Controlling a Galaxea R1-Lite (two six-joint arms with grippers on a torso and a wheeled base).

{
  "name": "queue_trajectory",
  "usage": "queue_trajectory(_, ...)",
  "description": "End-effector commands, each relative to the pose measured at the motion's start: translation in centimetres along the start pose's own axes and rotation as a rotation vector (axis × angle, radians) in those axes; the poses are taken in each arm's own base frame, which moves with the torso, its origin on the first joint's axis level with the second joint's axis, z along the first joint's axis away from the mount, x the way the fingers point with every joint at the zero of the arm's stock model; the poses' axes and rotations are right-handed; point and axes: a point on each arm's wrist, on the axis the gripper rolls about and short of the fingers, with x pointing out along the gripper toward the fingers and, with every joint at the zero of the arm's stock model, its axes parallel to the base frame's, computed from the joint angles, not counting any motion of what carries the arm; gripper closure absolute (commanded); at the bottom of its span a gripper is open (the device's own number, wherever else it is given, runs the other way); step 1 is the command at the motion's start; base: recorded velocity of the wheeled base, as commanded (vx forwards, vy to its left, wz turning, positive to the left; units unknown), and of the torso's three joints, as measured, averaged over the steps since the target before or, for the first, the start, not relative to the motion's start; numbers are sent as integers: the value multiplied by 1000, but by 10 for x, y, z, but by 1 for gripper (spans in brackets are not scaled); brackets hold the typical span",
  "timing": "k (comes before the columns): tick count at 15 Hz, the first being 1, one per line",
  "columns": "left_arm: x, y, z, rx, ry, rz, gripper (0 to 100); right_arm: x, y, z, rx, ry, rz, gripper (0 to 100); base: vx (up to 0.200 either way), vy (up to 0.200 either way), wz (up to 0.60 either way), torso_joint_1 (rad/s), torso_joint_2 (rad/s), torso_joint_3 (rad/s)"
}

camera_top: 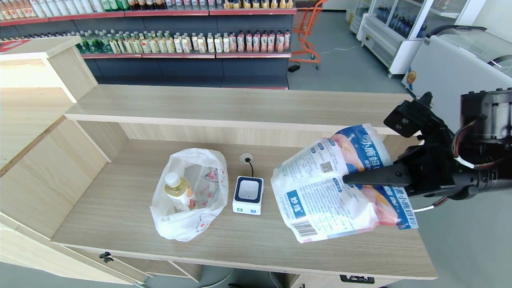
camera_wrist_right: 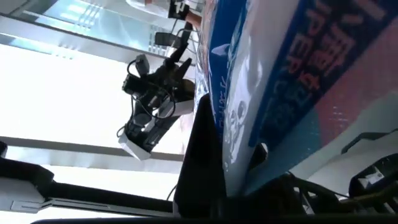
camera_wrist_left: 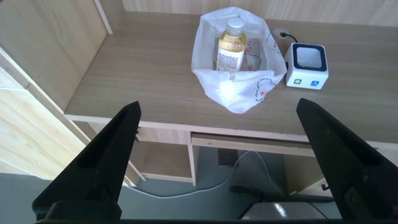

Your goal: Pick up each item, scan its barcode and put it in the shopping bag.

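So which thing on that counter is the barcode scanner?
Look at the middle of the wooden counter. Between the white shopping bag and the big blue-and-white packet sits the scanner, a small white box. Unlike those, it has a dark square window on top and a black cable behind.

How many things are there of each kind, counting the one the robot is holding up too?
plastic shopping bag: 1
drink bottle, standing inside the bag: 1
barcode scanner: 1
printed food packet, held up in the air: 1
Total: 4
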Motion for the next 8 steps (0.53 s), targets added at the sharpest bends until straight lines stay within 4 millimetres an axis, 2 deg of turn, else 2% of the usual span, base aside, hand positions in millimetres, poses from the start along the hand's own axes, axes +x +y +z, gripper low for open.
queue_trajectory(1, 0, 0, 0, 1, 0, 0, 0, 4, 4, 4, -16, 5, 15, 100, 0, 0, 0, 0, 0, 0)
queue_trajectory(8, 0, 0, 0, 0, 0, 0, 0, 11, 7, 1, -16, 29, 34, 100, 0, 0, 0, 0, 0, 0)
